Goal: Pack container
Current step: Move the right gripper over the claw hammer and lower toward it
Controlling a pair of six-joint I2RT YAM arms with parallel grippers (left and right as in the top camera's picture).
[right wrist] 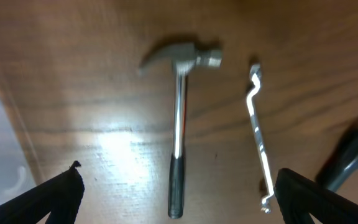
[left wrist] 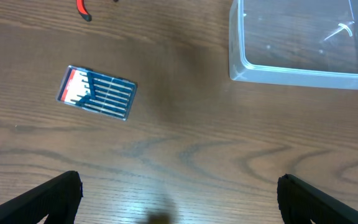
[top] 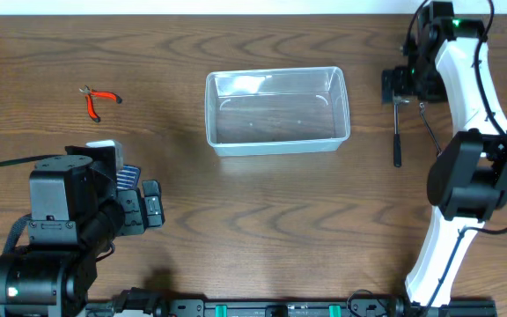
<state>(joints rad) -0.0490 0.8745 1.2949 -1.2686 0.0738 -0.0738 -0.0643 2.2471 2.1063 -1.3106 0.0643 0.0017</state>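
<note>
— Which arm's nearer a tool?
— Right one. R gripper point(right wrist: 178, 180) is spread wide w/ nothing in it, hanging over the hammer point(right wrist: 178, 124). Handle runs straight down the gap between the jaws, head at the far end.
— And the container point(top: 277, 110)?
— Mid-table, empty, near the hammer. L gripper point(left wrist: 179, 186) is spread wide too, short of the bit case point(left wrist: 97, 93).

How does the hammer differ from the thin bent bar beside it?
The silver claw hammer with a black grip has a broad head and a thick shaft; the thin silver bent bar is slender, with a crank at each end. The hammer's handle end is dark; the bar is bare metal throughout. Both lie flat on the wooden table, side by side and apart.
</note>
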